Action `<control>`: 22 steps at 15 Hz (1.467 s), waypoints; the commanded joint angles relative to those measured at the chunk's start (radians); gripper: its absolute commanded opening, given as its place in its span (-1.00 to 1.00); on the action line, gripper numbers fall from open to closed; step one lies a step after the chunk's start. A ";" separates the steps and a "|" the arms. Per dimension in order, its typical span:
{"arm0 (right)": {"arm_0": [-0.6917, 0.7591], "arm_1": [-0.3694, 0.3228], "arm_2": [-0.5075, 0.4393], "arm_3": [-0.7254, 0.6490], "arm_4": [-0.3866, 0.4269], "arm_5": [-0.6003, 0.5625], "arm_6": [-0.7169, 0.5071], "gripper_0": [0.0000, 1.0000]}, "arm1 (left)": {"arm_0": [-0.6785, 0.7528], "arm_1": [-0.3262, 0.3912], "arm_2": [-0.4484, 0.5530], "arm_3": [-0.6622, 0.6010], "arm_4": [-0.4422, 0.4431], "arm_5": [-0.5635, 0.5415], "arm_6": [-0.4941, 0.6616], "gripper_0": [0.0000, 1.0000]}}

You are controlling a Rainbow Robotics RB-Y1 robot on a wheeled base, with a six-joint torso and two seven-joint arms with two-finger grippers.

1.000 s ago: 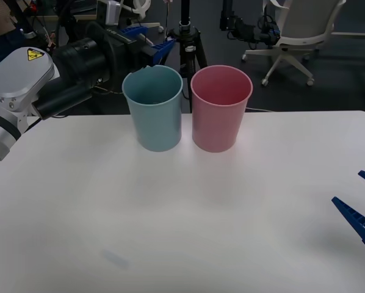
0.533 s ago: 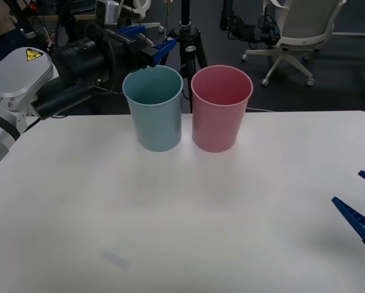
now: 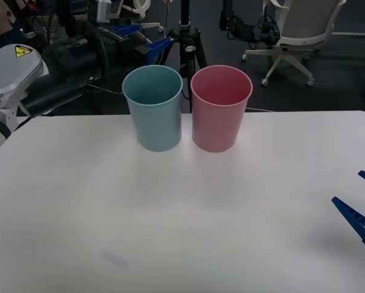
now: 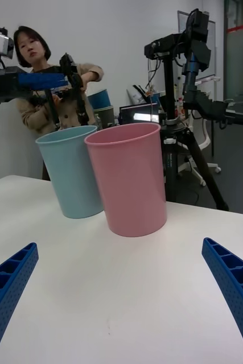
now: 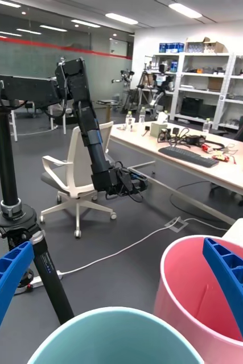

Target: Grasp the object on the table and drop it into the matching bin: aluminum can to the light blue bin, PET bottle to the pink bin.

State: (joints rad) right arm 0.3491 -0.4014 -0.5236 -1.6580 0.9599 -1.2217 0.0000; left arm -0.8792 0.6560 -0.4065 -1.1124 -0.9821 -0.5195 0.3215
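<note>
Left gripper (image 3: 147, 46) gapes wide above the light blue bin (image 3: 153, 108) — tall, tapered, roll-rimmed; right gripper (image 3: 361, 207) open too.

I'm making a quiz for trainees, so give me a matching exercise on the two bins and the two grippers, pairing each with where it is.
Things:
1. blue bin
2. pink bin
3. left gripper
4. right gripper

Places:
A. high over the table's right edge
B. raised behind the blue bin's rim
C. on the table, left of the pair
D. on the table, right of the pair

Pairs: 1-C, 2-D, 3-B, 4-A
</note>
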 commanded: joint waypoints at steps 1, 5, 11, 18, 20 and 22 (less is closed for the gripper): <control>0.000 0.000 0.000 0.000 0.000 0.000 0.000 1.00 | 0.025 0.047 0.000 -0.030 0.060 -0.031 -0.022 1.00; 0.000 0.000 0.000 0.000 0.000 0.000 0.000 1.00 | 0.124 0.162 0.000 -0.173 0.178 -0.031 -0.055 1.00; 0.000 0.000 0.000 0.000 0.000 0.000 0.000 1.00 | 0.358 0.392 0.011 -0.419 0.456 -0.005 -0.282 1.00; 0.000 0.000 0.000 0.000 0.000 0.000 0.000 1.00 | 0.591 0.405 0.164 -0.537 0.450 -0.033 -0.341 1.00; 0.000 0.000 0.000 0.000 0.000 0.000 0.000 1.00 | 0.669 0.384 0.222 -0.570 0.428 -0.047 -0.349 1.00; 0.000 0.000 0.000 0.000 0.000 0.000 0.000 1.00 | 0.741 0.335 0.299 -0.583 0.359 -0.096 -0.345 1.00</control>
State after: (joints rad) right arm 0.3491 -0.4014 -0.5236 -1.6581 0.9599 -1.2217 0.0000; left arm -0.1651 1.0109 -0.1377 -1.6920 -0.5896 -0.5932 -0.0267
